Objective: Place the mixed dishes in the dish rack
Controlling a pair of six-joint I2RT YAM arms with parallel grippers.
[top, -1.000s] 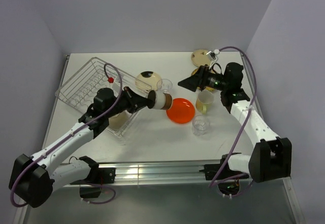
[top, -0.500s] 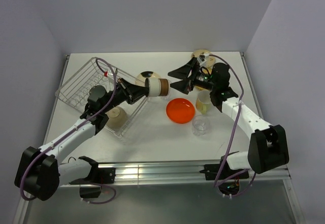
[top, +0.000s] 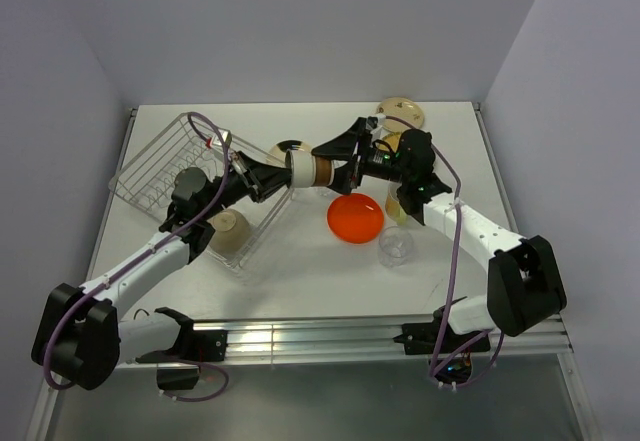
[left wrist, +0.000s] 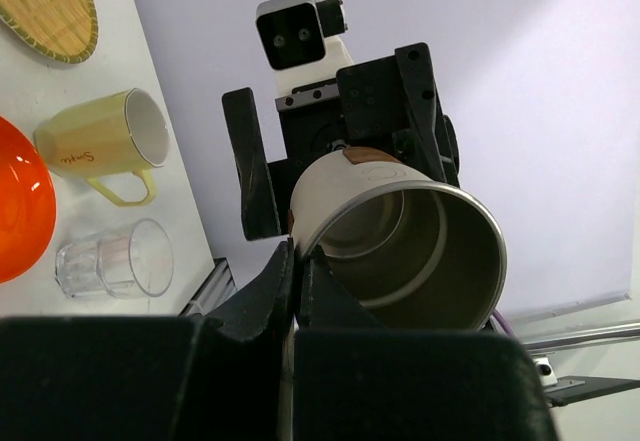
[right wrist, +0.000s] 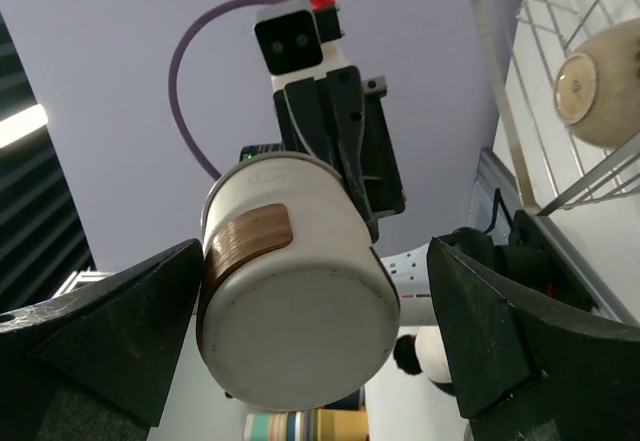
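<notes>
Two arms meet above desk middle, slightly toward far edge; looks like handover. Left gripper pinches rim of small metal cup and holds it sideways in air, base toward right gripper, likely so that claw can take cup body. Right gripper spread wide, fingers flanking cup, no contact visible. Dish rack at far left corner, white bowl inside; cup not yet loaded.

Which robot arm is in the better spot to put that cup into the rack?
Left, probably. The left claw grips the cup, and the dish rack lies on that arm's side. The right claw is open around the cup, holding nothing, and sits farther from the rack.
</notes>
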